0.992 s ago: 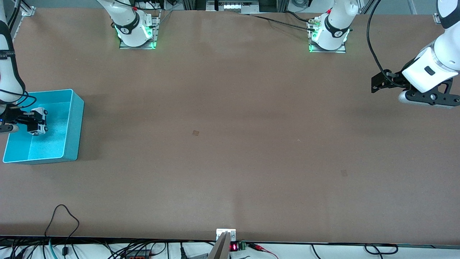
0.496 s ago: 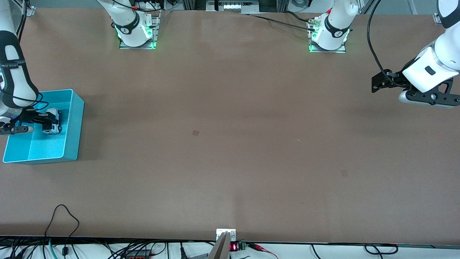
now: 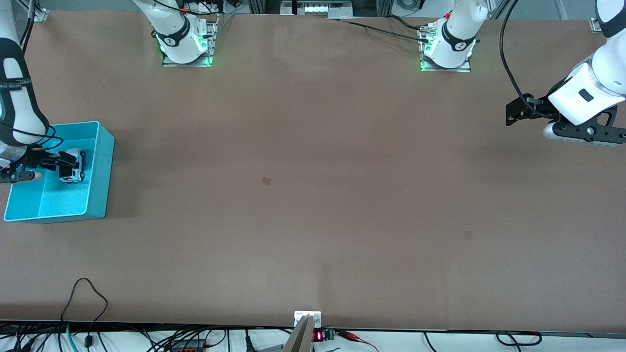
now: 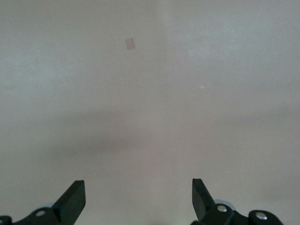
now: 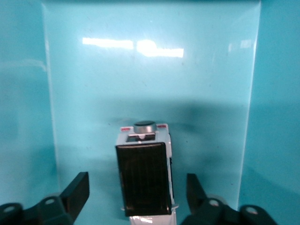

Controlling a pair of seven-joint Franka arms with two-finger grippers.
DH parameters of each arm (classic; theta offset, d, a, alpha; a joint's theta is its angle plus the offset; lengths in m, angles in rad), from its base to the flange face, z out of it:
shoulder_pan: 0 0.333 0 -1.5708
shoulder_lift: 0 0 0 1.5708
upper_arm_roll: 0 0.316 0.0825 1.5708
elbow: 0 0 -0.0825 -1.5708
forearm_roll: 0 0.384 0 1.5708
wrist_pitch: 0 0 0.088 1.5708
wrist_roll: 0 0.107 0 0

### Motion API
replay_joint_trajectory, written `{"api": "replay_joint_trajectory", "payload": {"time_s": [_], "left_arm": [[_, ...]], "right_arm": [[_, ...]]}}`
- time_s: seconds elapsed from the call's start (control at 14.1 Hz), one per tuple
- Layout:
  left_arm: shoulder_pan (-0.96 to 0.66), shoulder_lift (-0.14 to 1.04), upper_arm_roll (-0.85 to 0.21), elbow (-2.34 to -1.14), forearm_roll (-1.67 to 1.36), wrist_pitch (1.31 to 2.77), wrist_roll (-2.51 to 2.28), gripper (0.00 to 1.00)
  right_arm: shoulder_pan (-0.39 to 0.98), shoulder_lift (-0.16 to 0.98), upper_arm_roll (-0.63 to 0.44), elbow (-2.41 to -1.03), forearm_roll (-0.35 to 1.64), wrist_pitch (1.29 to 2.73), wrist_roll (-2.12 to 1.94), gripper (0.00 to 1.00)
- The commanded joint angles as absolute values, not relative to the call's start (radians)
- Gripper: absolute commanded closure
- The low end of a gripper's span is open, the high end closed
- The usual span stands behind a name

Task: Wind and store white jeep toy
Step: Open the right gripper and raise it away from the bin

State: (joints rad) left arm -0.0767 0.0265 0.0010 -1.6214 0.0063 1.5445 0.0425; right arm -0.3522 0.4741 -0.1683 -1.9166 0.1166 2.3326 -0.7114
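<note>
Right pincer reaches down into the cyan bin at the right arm's end of the tabletop — fingers spread apart, one on each side of the white jeep toy without touching it. Toy sits on the bin floor, black roof up. Left pincer waits over bare tabletop at the left arm's end — fingers wide apart, holding nothing

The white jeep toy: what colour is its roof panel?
Black, on the white jeep toy; the right wrist view shows it best.
</note>
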Motion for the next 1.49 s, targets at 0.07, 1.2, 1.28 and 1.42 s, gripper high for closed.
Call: {"api": "replay_joint_trajectory", "payload": {"time_s": [0.07, 1.2, 1.28, 1.42], "left_arm": [[-0.072, 0.017, -0.002, -1.614, -0.006, 1.528, 0.048, 0.0], [-0.069, 0.017, -0.002, -1.614, -0.006, 1.528, 0.049, 0.0], [-0.071, 0.017, -0.002, -1.614, -0.006, 1.528, 0.049, 0.0], [-0.071, 0.017, -0.002, -1.614, -0.006, 1.528, 0.049, 0.0]], "right_arm": [[-0.305, 0.375, -0.164, -1.89, 0.114, 2.214, -0.767, 0.0], [-0.037, 0.097, -0.146, -1.805, 0.11, 2.022, -0.556, 0.0], [-0.037, 0.066, -0.111, -1.805, 0.098, 1.996, -0.473, 0.0], [-0.034, 0.013, -0.059, -1.805, 0.048, 1.929, -0.294, 0.0]]}}
